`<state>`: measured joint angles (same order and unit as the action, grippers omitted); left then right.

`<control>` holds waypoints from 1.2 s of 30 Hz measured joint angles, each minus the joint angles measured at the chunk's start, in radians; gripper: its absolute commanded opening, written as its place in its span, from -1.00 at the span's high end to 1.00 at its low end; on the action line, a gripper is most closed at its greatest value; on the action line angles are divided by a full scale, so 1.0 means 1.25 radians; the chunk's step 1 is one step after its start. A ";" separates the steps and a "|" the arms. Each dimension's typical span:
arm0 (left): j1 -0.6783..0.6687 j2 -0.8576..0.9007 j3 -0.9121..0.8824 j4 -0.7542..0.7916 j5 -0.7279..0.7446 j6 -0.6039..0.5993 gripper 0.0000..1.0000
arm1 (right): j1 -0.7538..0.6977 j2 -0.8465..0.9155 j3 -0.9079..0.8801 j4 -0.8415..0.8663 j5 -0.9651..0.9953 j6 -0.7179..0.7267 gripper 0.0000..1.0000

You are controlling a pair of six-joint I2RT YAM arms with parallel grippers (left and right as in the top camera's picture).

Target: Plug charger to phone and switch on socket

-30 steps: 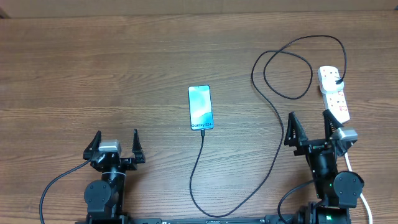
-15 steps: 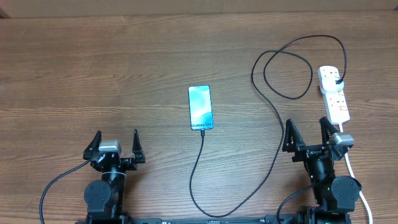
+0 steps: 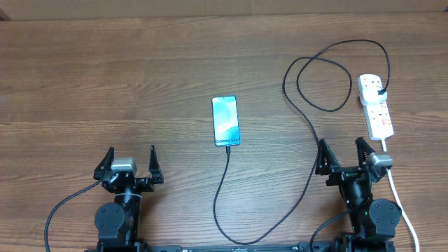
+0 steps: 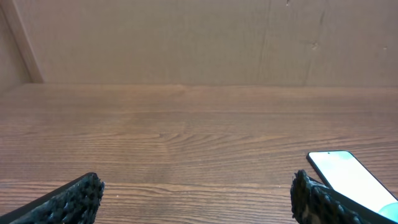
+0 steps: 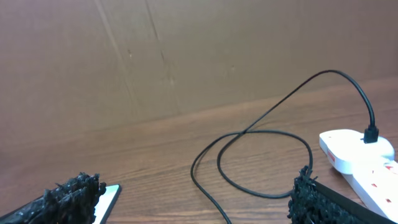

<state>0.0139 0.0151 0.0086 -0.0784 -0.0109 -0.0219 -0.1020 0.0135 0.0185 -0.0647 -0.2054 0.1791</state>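
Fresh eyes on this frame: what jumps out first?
The lit teal phone lies mid-table, with the black charger running from its near end in a big loop to a plug in the white socket at far right. The left gripper and right gripper sit open and empty at the near edge, touching nothing.

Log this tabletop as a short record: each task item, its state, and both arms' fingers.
phone: slim smartphone with light blue screen, flat, mid-table
charger: thin black cable, tip meets the phone's near end, appears plugged in; black plug sits in the strip's far outlet
socket: white power strip, far right; switch state too small to tell
left gripper: fingers open, empty
right gripper: fingers open, empty, beside the strip's near end
surface: brown wooden table
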 measured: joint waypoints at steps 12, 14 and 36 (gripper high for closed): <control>0.000 0.000 0.000 0.000 0.000 0.000 -1.00 | 0.004 0.000 0.000 -0.003 -0.001 -0.070 -1.00; 0.000 0.000 0.000 0.000 0.000 0.000 -1.00 | 0.010 0.000 0.000 -0.003 -0.001 -0.095 -1.00; 0.000 0.000 0.000 0.000 0.000 0.000 -1.00 | 0.041 0.000 0.000 -0.002 -0.049 -0.279 -1.00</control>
<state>0.0139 0.0151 0.0086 -0.0784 -0.0109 -0.0219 -0.0505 0.0135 0.0185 -0.0677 -0.2672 -0.1692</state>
